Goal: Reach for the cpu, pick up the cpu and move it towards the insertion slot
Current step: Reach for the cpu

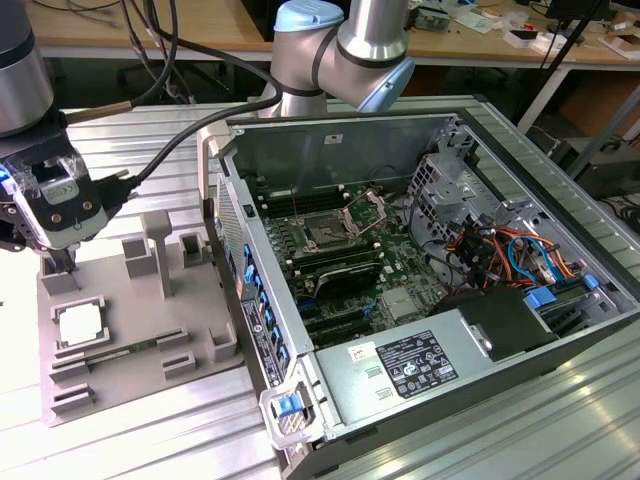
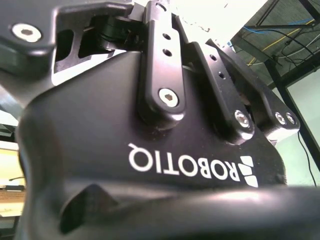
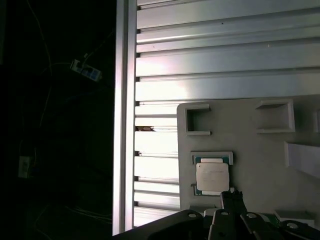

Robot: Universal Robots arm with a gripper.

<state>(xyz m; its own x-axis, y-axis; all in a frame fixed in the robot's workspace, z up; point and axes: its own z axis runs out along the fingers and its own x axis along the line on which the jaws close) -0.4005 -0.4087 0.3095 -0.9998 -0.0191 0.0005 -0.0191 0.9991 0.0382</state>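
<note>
Exterior view: gripper (image 1: 62,262) hovers at 12 o'clock of the cpu (image 1: 80,325), reaching, apart from it. It is closed, holding nothing; grasping needs centring.

A ribbed aluminium worktop (image 1: 150,440) catches bright light; behind it stands a long wooden desk (image 1: 215,35) strewn with small clutter (image 1: 520,32).

Room above the chip (image 1: 82,325), exterior view's lower left, is lying open; tray posts (image 1: 158,245) and the case wall (image 1: 240,270) are standing nearby.
</note>
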